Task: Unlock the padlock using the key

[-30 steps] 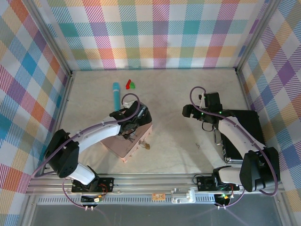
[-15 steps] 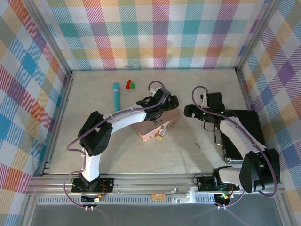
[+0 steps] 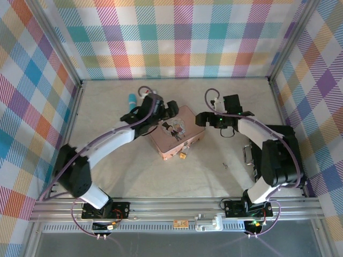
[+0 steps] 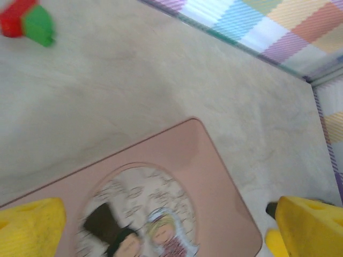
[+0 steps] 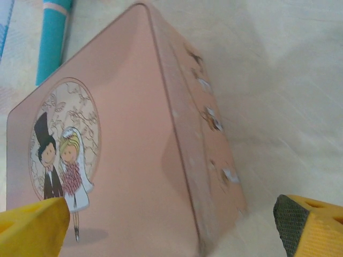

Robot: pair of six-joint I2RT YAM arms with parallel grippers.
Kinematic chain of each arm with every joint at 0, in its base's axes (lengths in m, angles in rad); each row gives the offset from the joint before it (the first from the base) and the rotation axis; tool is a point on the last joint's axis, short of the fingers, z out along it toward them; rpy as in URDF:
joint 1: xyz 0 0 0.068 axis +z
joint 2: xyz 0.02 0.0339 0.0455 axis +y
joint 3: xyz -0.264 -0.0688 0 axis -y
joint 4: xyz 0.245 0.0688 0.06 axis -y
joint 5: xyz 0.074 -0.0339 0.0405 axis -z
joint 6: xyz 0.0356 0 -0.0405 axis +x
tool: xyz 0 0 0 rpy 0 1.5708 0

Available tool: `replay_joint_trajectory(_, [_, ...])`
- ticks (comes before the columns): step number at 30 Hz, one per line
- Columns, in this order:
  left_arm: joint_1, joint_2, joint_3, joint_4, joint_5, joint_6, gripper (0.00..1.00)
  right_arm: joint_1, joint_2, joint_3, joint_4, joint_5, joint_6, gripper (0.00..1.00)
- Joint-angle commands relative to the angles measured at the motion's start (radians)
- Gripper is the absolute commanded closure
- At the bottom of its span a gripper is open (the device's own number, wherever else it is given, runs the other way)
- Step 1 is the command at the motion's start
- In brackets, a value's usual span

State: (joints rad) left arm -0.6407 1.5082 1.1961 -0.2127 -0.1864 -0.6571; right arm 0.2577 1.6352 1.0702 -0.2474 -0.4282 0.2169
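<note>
Left claw [image 3: 167, 111] hangs wide open and grips nothing, yellow fingertips [image 4: 33, 225] spread over the pink box [image 3: 179, 142] at its 10 o'clock corner. Right claw [image 3: 202, 119] is open too and empty, near the box's 2 o'clock side, the cartoon couple on the lid by its left fingertip in the wrist view. The padlock [image 3: 183, 157] sits at the box's 6 o'clock edge, touching it. The key [image 3: 225, 166], a tiny sliver, lies on the table [image 3: 107, 155] at 4 o'clock from the box, well apart from both claws. A turquoise pen [image 5: 52, 37] lies out at 10 o'clock, and a red-green block [image 4: 27, 21] is near it.
</note>
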Motion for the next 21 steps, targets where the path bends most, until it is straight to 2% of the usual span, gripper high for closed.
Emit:
replay_joint_trajectory(1, [-0.008,-0.106,-0.087,-0.101,0.012,0.047,0.00,0.038,0.075,0.067,0.004,-0.044,-0.068,0.01])
replay_joint_trajectory(5, [-0.007,-0.193,-0.150,-0.150,0.004,0.041,0.00,0.063,0.163,0.132,-0.029,-0.001,-0.087,0.01])
replay_joint_trajectory(8, [-0.007,-0.229,-0.187,-0.133,-0.021,0.033,0.00,0.069,0.212,0.164,-0.027,0.014,-0.055,0.03])
replay_joint_trajectory(11, [-0.007,-0.226,-0.193,-0.108,-0.029,0.035,0.00,0.069,0.244,0.183,-0.027,0.093,0.010,0.07])
replay_joint_trajectory(17, [-0.007,-0.190,-0.170,-0.080,-0.001,0.044,0.00,0.051,0.270,0.183,-0.025,0.215,0.148,0.29])
replay_joint_trajectory(21, [-0.007,-0.180,-0.172,-0.073,0.014,0.043,0.00,0.012,0.285,0.179,-0.022,0.256,0.234,0.37])
